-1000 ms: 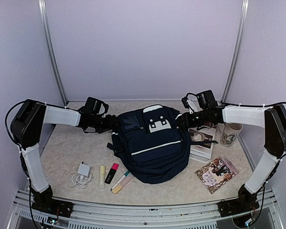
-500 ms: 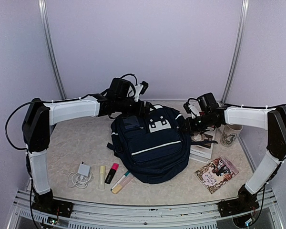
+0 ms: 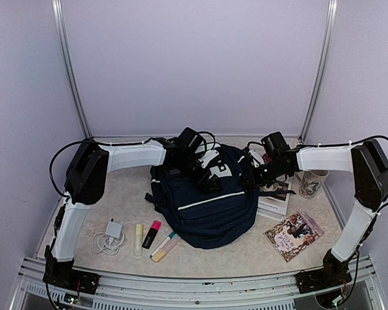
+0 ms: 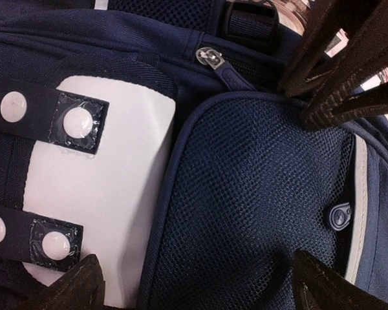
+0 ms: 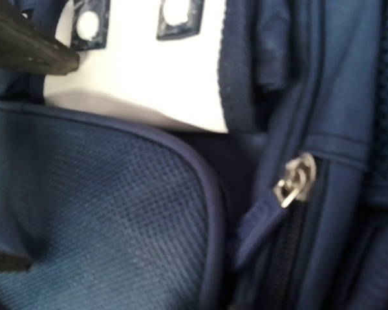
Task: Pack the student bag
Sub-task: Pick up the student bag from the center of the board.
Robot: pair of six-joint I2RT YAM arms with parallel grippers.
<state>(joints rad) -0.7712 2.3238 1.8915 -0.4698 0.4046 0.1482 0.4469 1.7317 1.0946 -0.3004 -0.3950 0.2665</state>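
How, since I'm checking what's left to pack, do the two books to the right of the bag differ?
The white book has a mostly pale cover; the illustrated book is colourful. The white book lies right beside the student bag with a black strap across it; the illustrated book lies apart, nearer the front edge, turned at an angle. Both lie flat on the table, unpacked.

Left arm [image 3: 132,155] and right arm [image 3: 323,157] over student bag [image 3: 210,210]
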